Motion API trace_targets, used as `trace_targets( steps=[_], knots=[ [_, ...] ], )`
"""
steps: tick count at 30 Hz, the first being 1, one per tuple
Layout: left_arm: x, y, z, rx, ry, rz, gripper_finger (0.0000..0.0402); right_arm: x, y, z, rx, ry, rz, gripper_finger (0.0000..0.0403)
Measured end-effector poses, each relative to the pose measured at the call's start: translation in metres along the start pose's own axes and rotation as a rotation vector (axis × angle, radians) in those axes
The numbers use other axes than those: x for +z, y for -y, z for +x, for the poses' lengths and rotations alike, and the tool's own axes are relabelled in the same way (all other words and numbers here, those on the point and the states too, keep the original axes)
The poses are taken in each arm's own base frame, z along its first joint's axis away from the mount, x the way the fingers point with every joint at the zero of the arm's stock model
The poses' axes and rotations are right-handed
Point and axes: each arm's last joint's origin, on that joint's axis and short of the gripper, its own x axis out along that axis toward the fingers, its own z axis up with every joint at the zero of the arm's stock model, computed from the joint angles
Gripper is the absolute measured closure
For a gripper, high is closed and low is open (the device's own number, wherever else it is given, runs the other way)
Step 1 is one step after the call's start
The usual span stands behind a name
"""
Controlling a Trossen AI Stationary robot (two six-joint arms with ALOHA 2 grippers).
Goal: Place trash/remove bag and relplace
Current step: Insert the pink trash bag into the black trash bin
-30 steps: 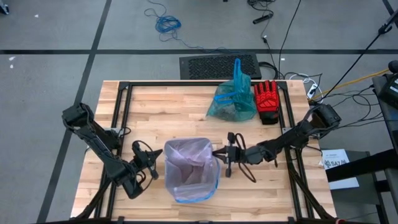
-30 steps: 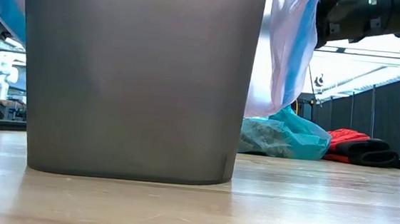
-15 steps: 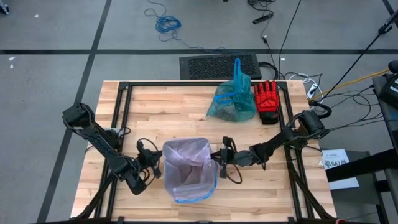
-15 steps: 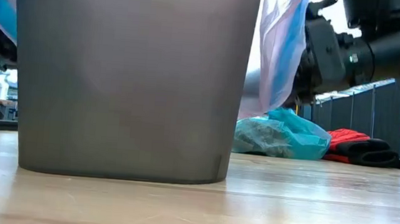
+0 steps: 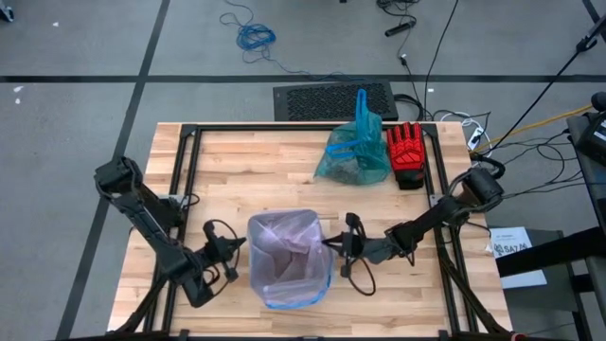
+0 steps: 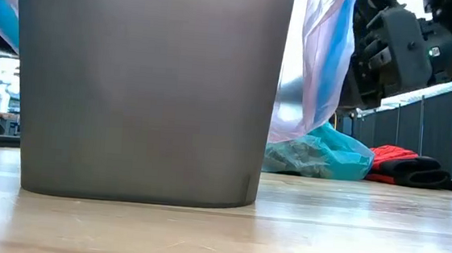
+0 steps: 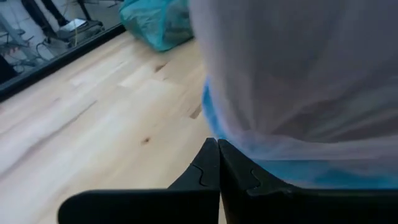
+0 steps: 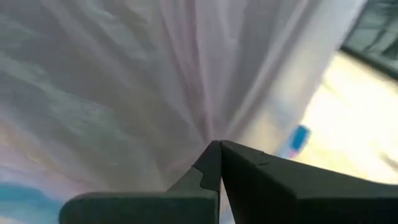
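Bin (image 6: pixel 144 88) fills the near foreground in the low view, a grey tub standing upright on the wooden table (image 5: pixel 246 170), and over its rim hangs the pale pink liner (image 5: pixel 287 256) with its blue edge. We have a gripper on each side of that rim. Our left gripper (image 5: pixel 230 248) sits just beside the bin's left side; its fingers are clenched together, and in its wrist view their tips meet at the blue hem, though we cannot tell whether any film is actually pinched. Our right gripper (image 5: pixel 331 243) is at the opposite side, jaws likewise closed, and its wrist view shows the pink film gathering into folds right at the tips, so we judge it is nipping the liner there. The two lie across the bin from one another, so seating the liner turns on pulling the film outward and down on both sides.

Farther back, well apart from both grippers and nearer our right arm, the teal-green bag (image 5: pixel 352 152) lies slumped with crumpled trash (image 6: pixel 300 158) inside, a red glove (image 5: pixel 406 153) just beside it.
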Motion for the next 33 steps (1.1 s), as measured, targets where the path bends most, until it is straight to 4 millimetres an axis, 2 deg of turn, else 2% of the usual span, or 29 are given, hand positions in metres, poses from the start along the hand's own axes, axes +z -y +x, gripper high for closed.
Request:
trace_targets(
  steps=[3, 8, 13, 17, 25, 33],
  knots=[
    [0.009, 0.005, -0.01, -0.015, -0.001, 0.028, 0.0402, 0.003, 0.002, -0.005, -0.055, -0.018, -0.049, 0.0403],
    [0.021, 0.012, -0.023, -0.038, 0.019, 0.051, 0.0402, 0.018, 0.0, -0.013, -0.034, 0.035, -0.034, 0.0403],
    [0.027, 0.014, -0.023, -0.021, 0.151, 0.001, 0.0401, 0.032, -0.004, -0.019, -0.008, 0.131, -0.047, 0.0403],
    [0.031, 0.016, -0.019, -0.001, 0.236, -0.081, 0.0402, 0.037, -0.005, -0.02, 0.03, 0.169, -0.034, 0.0403],
    [0.002, 0.012, 0.007, 0.016, 0.229, -0.186, 0.0402, 0.025, -0.004, -0.01, 0.057, 0.142, -0.006, 0.0403],
    [-0.029, 0.023, 0.029, 0.028, 0.213, -0.215, 0.0402, 0.011, -0.008, -0.003, 0.088, 0.111, 0.019, 0.0403]
  ],
)
